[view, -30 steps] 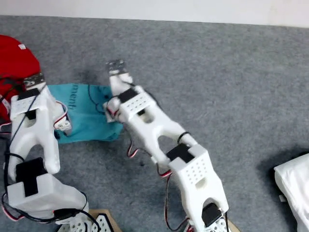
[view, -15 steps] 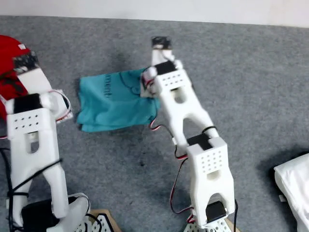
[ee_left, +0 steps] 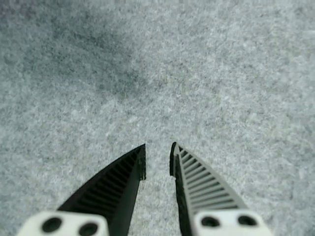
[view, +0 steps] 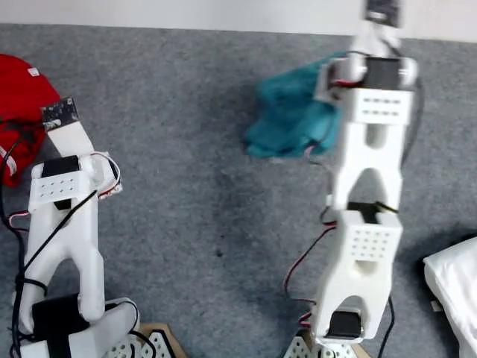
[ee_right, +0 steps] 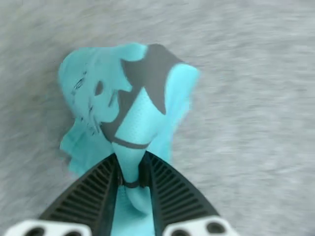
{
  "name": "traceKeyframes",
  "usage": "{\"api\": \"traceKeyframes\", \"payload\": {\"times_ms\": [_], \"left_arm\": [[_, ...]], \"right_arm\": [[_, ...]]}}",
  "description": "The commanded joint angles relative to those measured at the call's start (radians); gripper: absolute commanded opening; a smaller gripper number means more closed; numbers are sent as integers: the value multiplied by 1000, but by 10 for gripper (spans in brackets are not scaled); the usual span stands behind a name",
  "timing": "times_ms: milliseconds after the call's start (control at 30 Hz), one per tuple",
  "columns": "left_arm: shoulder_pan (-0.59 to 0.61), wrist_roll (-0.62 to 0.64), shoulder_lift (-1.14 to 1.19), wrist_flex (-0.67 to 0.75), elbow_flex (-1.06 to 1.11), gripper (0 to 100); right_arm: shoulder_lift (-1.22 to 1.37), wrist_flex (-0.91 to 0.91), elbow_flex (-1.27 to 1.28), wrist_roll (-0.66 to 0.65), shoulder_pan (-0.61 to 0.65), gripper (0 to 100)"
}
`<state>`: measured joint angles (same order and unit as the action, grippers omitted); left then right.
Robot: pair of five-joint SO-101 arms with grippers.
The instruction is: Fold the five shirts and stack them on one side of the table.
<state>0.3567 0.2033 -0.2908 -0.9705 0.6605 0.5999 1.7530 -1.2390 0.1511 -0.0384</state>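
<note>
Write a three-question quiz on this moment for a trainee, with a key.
1. True or false: the right gripper is shut on the teal shirt.
2. The left gripper has its jaws: A clamped on cloth; B slightly apart, empty; C wide open around a shirt.
3. Fill in: the bunched shirt beside the left arm is ___.
Key: 1 true; 2 B; 3 red.

- The teal cloth shirt point(view: 287, 123) point(ee_right: 123, 98), marked with dark print, is bunched up. One fold is pinched between the fingers of the right gripper point(ee_right: 132, 157), over the far right part of the grey table point(view: 194, 224).
- The red cloth shirt point(view: 21, 104) lies crumpled in a heap at the table's far left edge.
- The white folded garment point(view: 453, 287) rests at the near right edge, well apart from both.
</note>
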Motion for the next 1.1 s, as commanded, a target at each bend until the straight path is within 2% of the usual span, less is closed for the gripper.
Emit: {"api": "traceKeyframes", "payload": {"times_ms": [0, 200, 433, 633, 1067], "left_arm": [[-19, 11, 5, 40, -1, 109], [-21, 9, 12, 58, 2, 109], [-47, 5, 15, 58, 4, 109], [-58, 3, 28, 58, 2, 109], [-58, 3, 28, 58, 2, 109]], "right_arm": [[-148, 13, -61, -34, -97, 7], [-309, 15, -15, -91, -225, 7], [-596, 13, 390, -184, -343, 7], [-817, 5, 613, -275, -476, 7], [-872, -120, 762, -394, -780, 7]]}}
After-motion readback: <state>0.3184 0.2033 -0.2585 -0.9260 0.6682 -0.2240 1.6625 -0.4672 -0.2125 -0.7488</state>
